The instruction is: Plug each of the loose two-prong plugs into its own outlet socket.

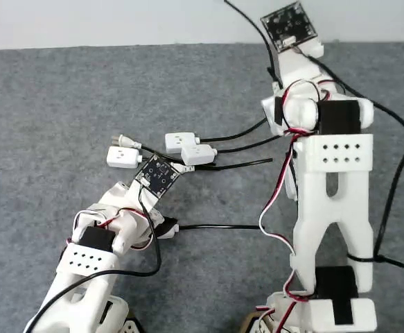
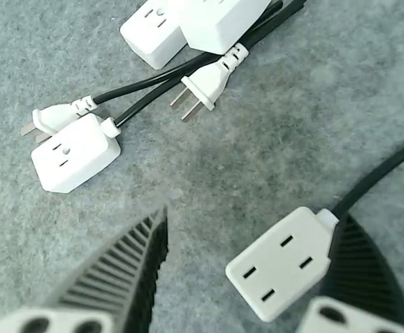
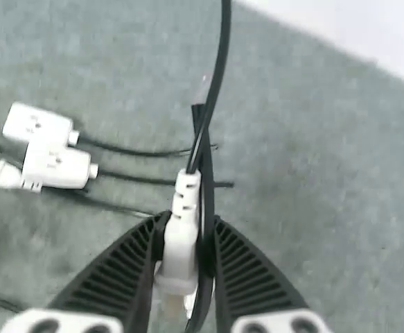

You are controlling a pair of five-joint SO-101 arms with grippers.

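Left gripper (image 2: pixel 257 218): fingers spread wide, clamping nothing. The near socket (image 2: pixel 283 262) lies on the carpet (image 2: pixel 292 125) between them, hard against one finger, slots facing up.

Right gripper (image 3: pixel 188 225): closed on the held plug (image 3: pixel 179 246), with its cord leading away from the wrist. The prongs are partly hidden, but I judge they point back toward the palm.

Risks for you:
- Press a plug into the near socket while it is unclamped and it will likely skate across the carpet.
- The held plug may face the wrong way, so plan on a regrip.
- The crossed cords (image 2: pixel 143 87) could drag neighbours out of place.

Receptacles: the near socket, side socket (image 2: pixel 72 153) and far socket (image 2: pixel 153 28) all show empty slots. A loose plug (image 2: pixel 205 87) and a second loose plug (image 2: pixel 49 119) lie just beside them, unplugged.
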